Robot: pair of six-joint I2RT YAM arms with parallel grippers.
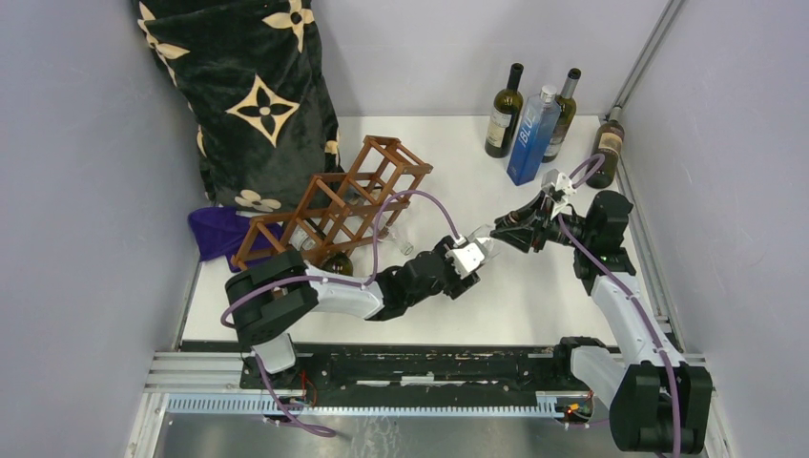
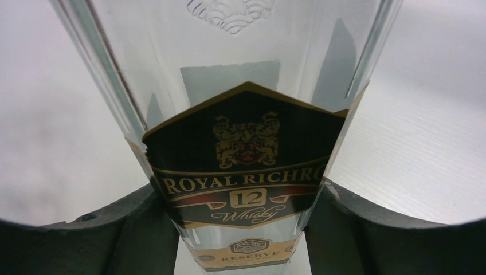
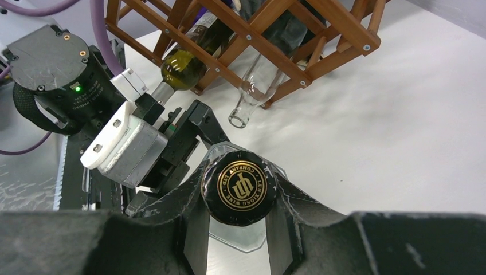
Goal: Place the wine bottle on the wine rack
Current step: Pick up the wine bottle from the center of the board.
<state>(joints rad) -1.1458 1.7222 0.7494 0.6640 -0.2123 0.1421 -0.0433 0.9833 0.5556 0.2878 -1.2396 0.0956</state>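
Currently, the bottle [image 2: 243, 154] is off the rack [image 3: 343, 23]. It is held over the desk [image 3: 401, 143] to the right of the rack and apart from it, between the two arms. It is clear glass with a dark, gold-edged whisky label and a black cap with a gold emblem.

The right pincer [image 3: 238, 212] is clamped on the bottle at the cap end, with one finger on each side of the neck. The left pincer [image 2: 240, 220] sits at the body end, its fingers flanking the label. They press on the glass.

The rack is a reddish-brown wooden frame that stands at an angle on the left part of the desk. A green bottle [image 3: 183, 63] and an empty glass bottle [image 3: 252, 94] lie in its lower cells, necks pointing out toward the arms.

A purple cloth [image 1: 215, 234] lies just left of the rack. A black cushion [image 1: 248, 95] with cream flowers stands behind it. Four more bottles, among them a blue one [image 1: 531, 138], are at the far right of the desk.
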